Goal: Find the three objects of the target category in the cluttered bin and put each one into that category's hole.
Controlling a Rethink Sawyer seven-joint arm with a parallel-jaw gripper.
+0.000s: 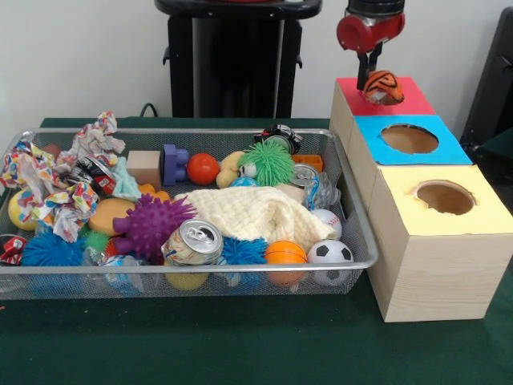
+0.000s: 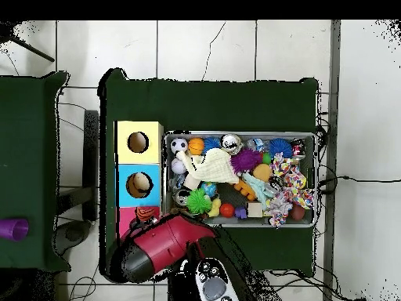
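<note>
My gripper (image 1: pixel 372 74) hangs straight over the red box (image 1: pixel 383 98), its tips down at an orange, dark-striped ball (image 1: pixel 382 87) that sits in the mouth of that box's hole. The ball hides where my fingers end, so I cannot tell whether I am clamped on it or have let go. I judge it sits there because the red hole is where this kind of thing belongs, and I came in from directly above so it would fall clean through.

Just beyond the red box, away from me, stand the blue box (image 1: pixel 409 138) and then the yellow box (image 1: pixel 443 196), three boxes in one touching row, each with a single round hole. The overhead view shows something pale brown inside the blue hole; what it is I cannot make out.

Beside the row lies the wire bin (image 1: pixel 346 215), one bin, packed full. Counting what I can tell apart: five spiky balls, two green (image 1: pixel 267 163), one purple (image 1: pixel 151 224) and two blue (image 1: pixel 240 250); one soccer ball (image 1: pixel 330 252) and one baseball (image 1: pixel 326 220) at the corner farthest from me on the box side; one plain orange ball (image 1: pixel 286 253) between them and a blue spiky one; one drink can (image 1: pixel 194 242); one cream cloth (image 1: pixel 252 212) draped over the middle, probably covering more. Crumpled printed paper (image 1: pixel 64 172) fills the end well away from me.
</note>
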